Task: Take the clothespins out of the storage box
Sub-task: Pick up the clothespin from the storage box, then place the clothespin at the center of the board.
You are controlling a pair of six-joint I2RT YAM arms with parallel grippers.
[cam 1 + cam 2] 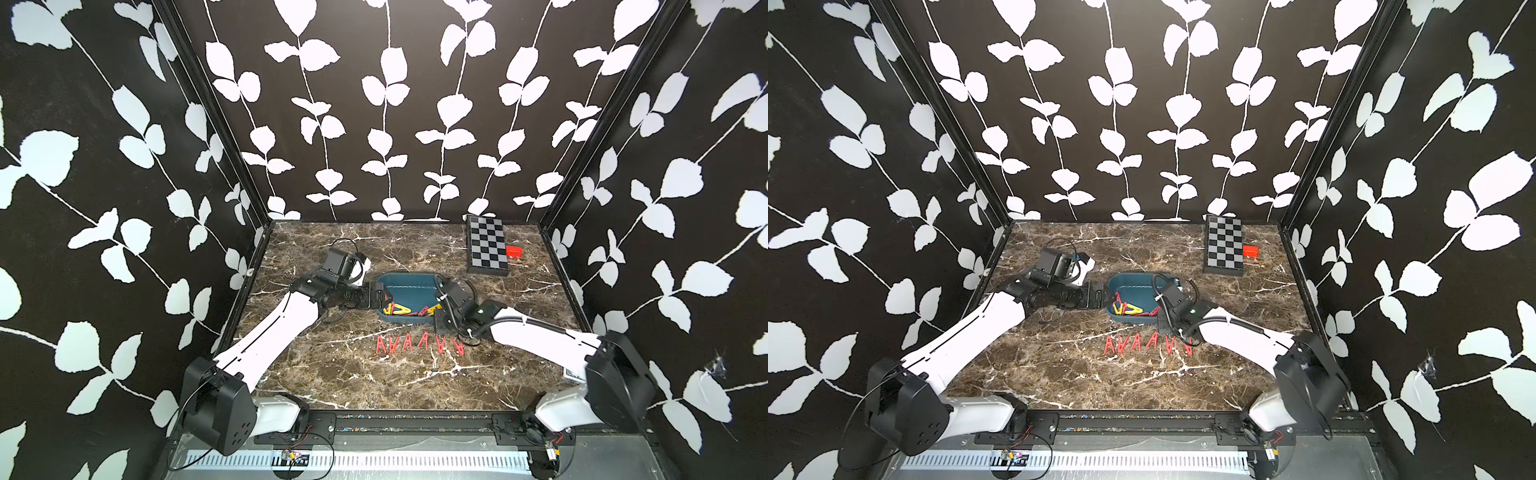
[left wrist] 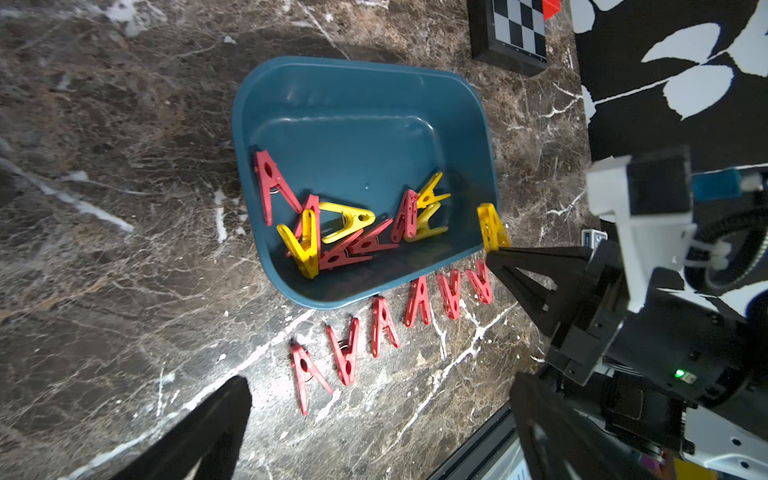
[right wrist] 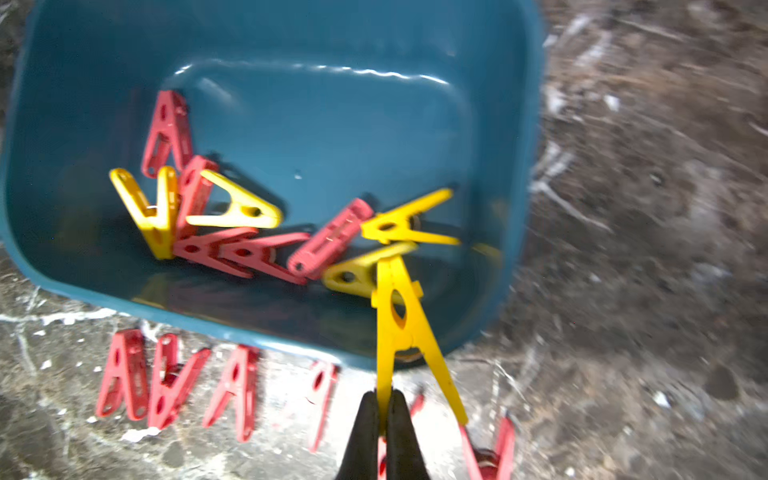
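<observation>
We see the marble table (image 1: 332,374) with the storage box (image 2: 365,87) near its middle and a checkerboard box (image 1: 486,247) close behind. The left gripper (image 2: 380,380) hangs beside the box, jaws wide apart and empty. The right gripper (image 3: 383,399) pinches one leg of a yellow clothespin (image 3: 399,324) — above the box's near corner. More clothespins (image 2: 345,237), red and yellow, lie heaped inside; a row of red clothespins (image 1: 419,343) lies on the table just before it.
</observation>
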